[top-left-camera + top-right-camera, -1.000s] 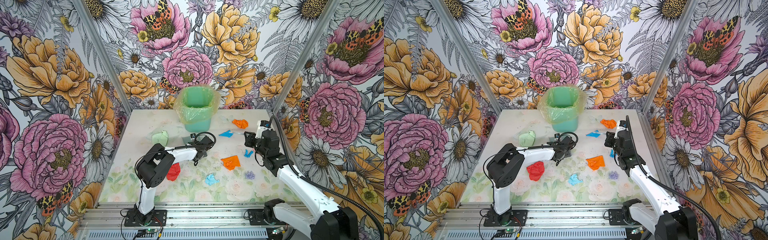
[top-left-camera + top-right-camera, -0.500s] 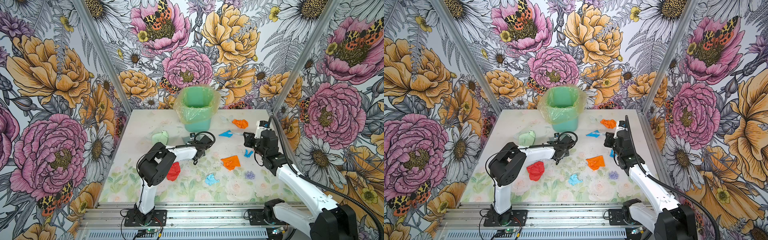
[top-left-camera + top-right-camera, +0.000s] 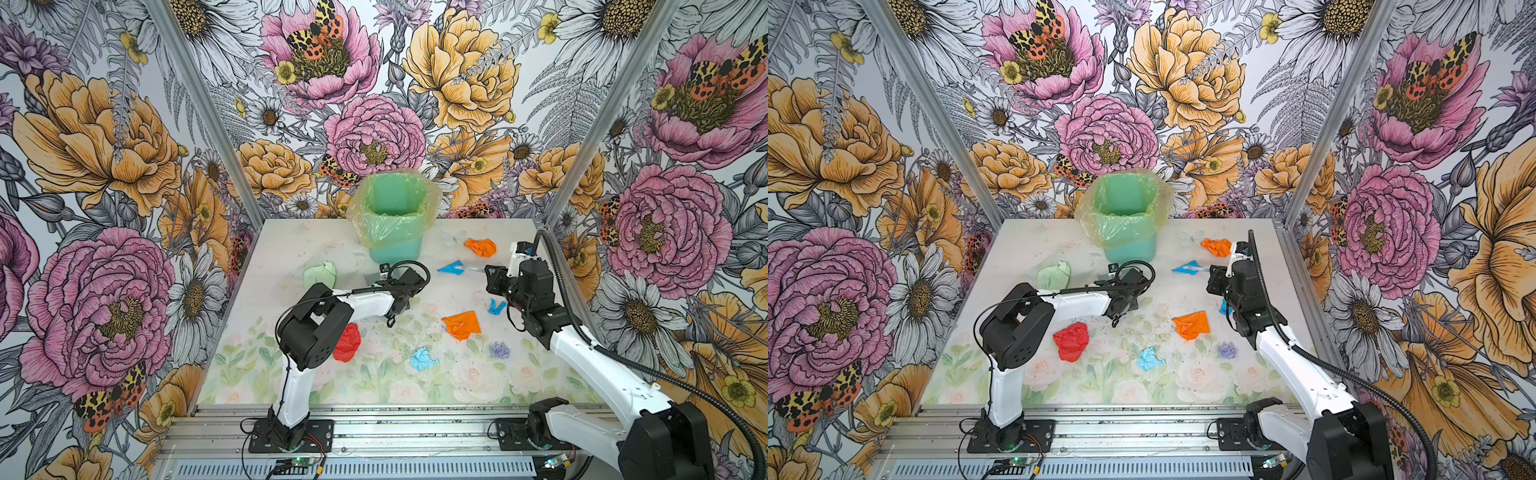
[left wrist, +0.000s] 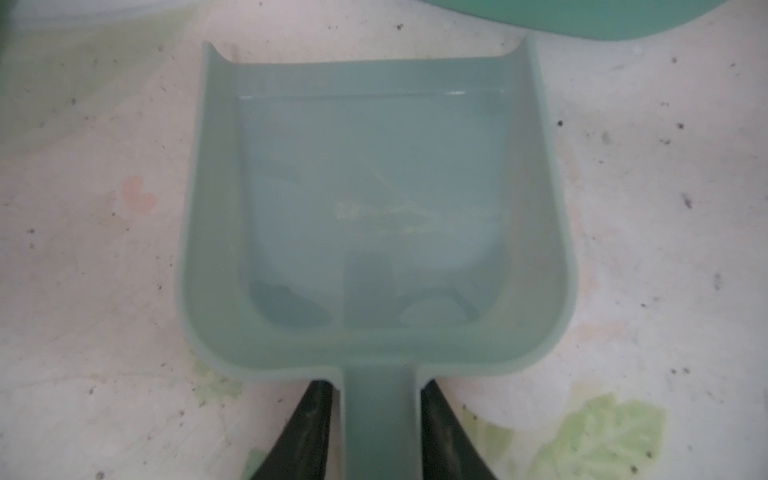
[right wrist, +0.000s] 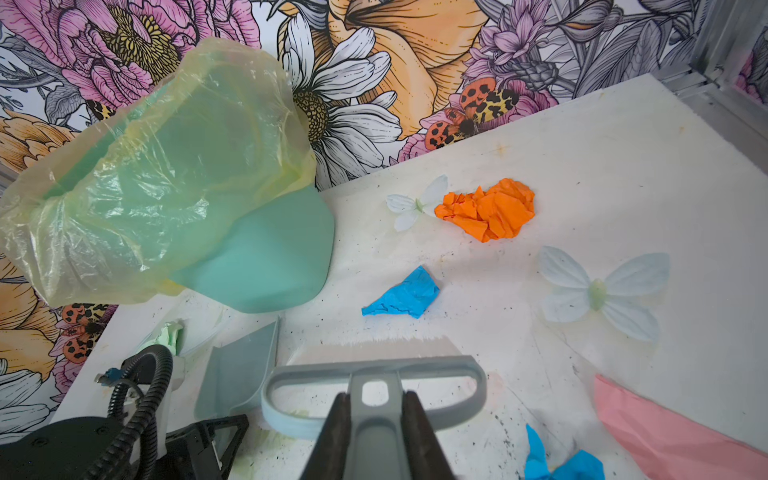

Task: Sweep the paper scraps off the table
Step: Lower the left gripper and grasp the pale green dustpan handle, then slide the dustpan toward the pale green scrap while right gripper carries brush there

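Backdrop: bold floral walls on three sides; whitish tabletop (image 3: 511,237) with pale printed roses, speckled with dark crumbs.
Left fingers (image 4: 307,436): pressed onto either side of the dustpan (image 4: 374,187) handle; pan empty, lying flat on the tabletop just in front of the bin (image 3: 397,251).
Right fingers (image 5: 336,436): pinching the brush (image 5: 436,363) handle, bristles aimed towards the bin (contact with the tabletop hard to tell).
Paper scraps (image 3: 1191,326): all loose on the tabletop, spread over its middle and right; none in the pan, none seen in the bin.
Step in hand: probably tool pick-up; both tools gripped, no sweeping done yet.
Next move: likely setting the pan's lip flat beside one scrap, then drawing the brush from behind that scrap towards it. Blue scrap (image 5: 405,295) lies nearest ahead of the bristles, so a fair first target. Thin paper, liable to skid past the lip.
Count, orange: two, a crumpled orange wad (image 3: 481,247) and a flatter orange piece (image 3: 461,325).
Count, blue: three, the blue scrap, a small blue bit (image 3: 496,306) by the right arm and a light blue wad (image 3: 422,358).
Count, red: one red wad (image 3: 348,342), beside the left arm.
Count, rest: one pale green wad (image 3: 320,274) (paper or not, cannot tell), one purple wad, one pink piece, one bin, one dustpan, one brush.
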You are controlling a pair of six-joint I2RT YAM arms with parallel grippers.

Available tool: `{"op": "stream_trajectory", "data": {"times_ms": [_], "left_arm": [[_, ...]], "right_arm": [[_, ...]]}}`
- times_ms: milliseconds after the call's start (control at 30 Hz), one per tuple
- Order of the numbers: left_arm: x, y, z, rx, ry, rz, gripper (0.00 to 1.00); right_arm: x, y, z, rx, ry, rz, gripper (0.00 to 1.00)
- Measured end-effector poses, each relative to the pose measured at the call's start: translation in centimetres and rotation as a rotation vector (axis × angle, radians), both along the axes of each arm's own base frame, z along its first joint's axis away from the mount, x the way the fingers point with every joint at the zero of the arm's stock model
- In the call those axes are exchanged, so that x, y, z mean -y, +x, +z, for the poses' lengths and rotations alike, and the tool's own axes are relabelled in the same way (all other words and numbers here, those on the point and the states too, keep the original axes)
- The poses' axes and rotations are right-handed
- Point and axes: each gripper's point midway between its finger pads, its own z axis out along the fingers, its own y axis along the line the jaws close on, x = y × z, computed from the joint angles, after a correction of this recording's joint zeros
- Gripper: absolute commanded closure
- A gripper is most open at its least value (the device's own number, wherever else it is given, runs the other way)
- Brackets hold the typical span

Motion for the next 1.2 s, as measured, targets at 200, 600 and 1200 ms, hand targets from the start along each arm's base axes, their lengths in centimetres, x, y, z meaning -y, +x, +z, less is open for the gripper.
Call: {"op": "stream_trajectory", "data": {"times_ms": [200,600,1200], "left_arm": [[0.0,0.1,0.1,0.002,0.005,-0.013,0.86],[0.1,0.3,0.0,0.015,-0.003,-0.027,0.91],[-1.6,-5.0,6.0,-0.031,-0.070,-0.191,1.00]], "right_arm": [[-0.1,0.3,-0.7,-0.017,0.000,0.002,1.00],[-1.5,1.1,-1.5,-0.043,0.015,0.043,1.00],[-6.8,2.6,2.4,0.020,0.030,0.174,1.00]]}}
